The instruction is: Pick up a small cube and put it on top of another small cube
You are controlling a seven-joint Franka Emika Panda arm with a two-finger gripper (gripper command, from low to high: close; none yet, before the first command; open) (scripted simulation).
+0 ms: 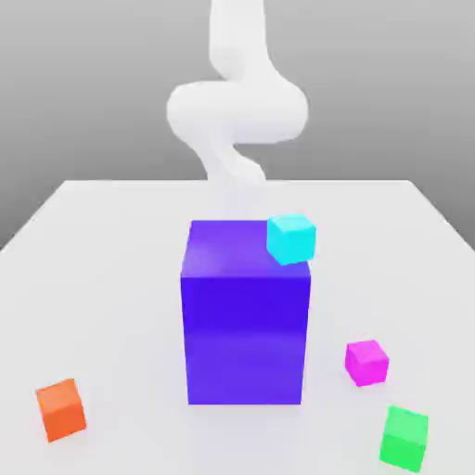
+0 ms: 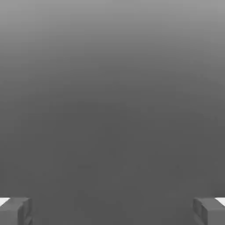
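the green cube [image 1: 404, 438] sits nearest, close to the surface's [image 1: 111, 306] near edge toward the exterior view's right corner. it stands alone on the surface and offers a flat, level top face.

the magenta cube [image 1: 366, 362] rests on the surface just behind the green cube and apart from it, to the exterior view's right of the blue-violet block [image 1: 245, 320], with a clear gap on all sides. it looks like a rigid, light body with flat, smooth faces and sharp edges; it should not deform under grip. judgement: take hold across two opposite vertical faces, near mid-height, approaching from above; both pairs of side faces appear reachable. smooth faces may slip if gripped off-centre.

an orange cube [image 1: 61, 409] lies near the opposite near corner. a cyan cube [image 1: 291, 237] overlaps the block's upper far corner as seen.

the arm [image 1: 237, 111] stands beyond the block. in the hand view the tool [image 2: 112, 211] is spread wide, holding nothing, fingertips [image 2: 15, 211] well apart.
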